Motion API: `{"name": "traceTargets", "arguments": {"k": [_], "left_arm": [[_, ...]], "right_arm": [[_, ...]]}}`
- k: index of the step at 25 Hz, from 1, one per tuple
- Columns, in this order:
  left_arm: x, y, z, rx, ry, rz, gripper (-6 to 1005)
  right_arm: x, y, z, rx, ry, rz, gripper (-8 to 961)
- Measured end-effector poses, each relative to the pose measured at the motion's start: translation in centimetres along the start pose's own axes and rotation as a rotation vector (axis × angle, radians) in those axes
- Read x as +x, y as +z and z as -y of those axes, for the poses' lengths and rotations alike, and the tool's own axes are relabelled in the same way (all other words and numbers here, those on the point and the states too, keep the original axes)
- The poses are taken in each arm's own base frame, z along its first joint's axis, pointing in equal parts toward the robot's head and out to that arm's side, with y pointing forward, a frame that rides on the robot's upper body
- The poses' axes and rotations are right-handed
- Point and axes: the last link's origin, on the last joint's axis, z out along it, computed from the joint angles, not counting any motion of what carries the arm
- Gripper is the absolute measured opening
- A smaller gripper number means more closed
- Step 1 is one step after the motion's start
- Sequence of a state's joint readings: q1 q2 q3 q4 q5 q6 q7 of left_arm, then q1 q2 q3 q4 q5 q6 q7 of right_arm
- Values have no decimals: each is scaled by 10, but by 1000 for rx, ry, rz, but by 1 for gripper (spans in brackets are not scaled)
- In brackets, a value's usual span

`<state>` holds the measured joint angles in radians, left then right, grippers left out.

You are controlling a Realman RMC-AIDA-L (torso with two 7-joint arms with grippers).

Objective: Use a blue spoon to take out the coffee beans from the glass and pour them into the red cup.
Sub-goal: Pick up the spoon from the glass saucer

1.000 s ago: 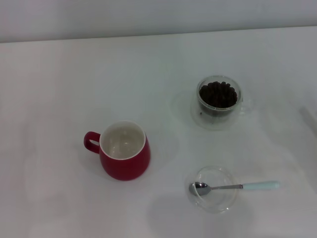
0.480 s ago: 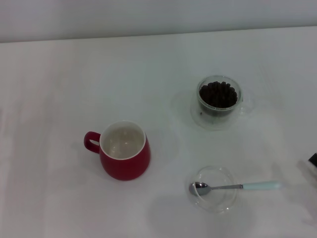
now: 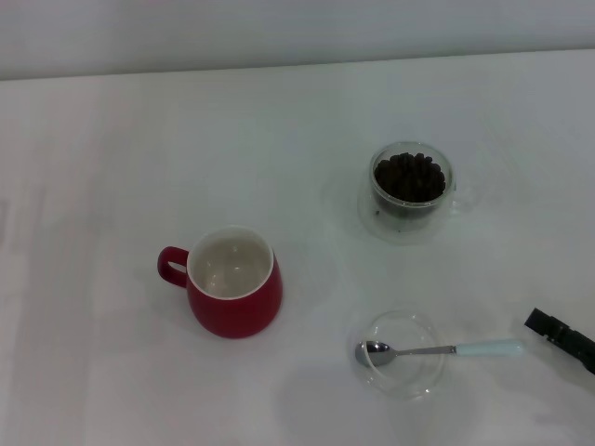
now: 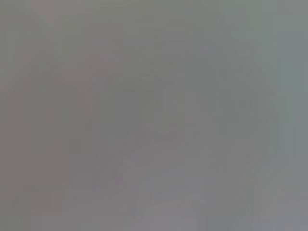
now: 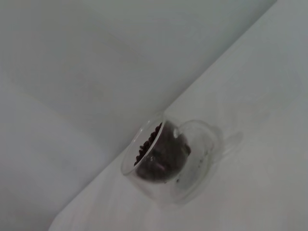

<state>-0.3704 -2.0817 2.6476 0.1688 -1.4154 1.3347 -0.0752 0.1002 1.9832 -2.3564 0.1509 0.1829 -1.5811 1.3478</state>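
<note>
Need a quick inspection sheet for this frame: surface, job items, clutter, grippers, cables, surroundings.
Surface: white table, no spills seen.
Job's things: blue spoon lies with its bowl in a shallow glass dish, handle pointing right; glass holds coffee beans; red cup upright, looks empty.
Clutter: nothing seen.
Grippers: right gripper at the right edge, near the spoon handle, fingers unclear; left not in view.
Cables: nothing seen.
Surroundings: plain wall behind.

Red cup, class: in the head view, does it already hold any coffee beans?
No: the red cup shows only its bare white inside, while the coffee beans are all heaped in the glass.
</note>
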Motion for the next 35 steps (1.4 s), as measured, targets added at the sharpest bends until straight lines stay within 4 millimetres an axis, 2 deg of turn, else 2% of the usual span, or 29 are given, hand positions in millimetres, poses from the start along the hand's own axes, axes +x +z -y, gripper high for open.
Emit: {"name": "traceTargets", "arguments": {"k": [14, 25, 30, 35], "left_arm": [[0, 0, -3, -6, -5, -4, 744], [0, 0, -4, -12, -5, -3, 744], [0, -1, -4, -13, -4, 1, 744], [-1, -2, -3, -9, -4, 5, 745]], "right_arm": [[0, -2, -8, -58, -2, -25, 856], [2, 8, -12, -101, -5, -118, 848], [1, 13, -12, -109, 15, -162, 680], [0, 13, -13, -114, 12, -162, 679]]}}
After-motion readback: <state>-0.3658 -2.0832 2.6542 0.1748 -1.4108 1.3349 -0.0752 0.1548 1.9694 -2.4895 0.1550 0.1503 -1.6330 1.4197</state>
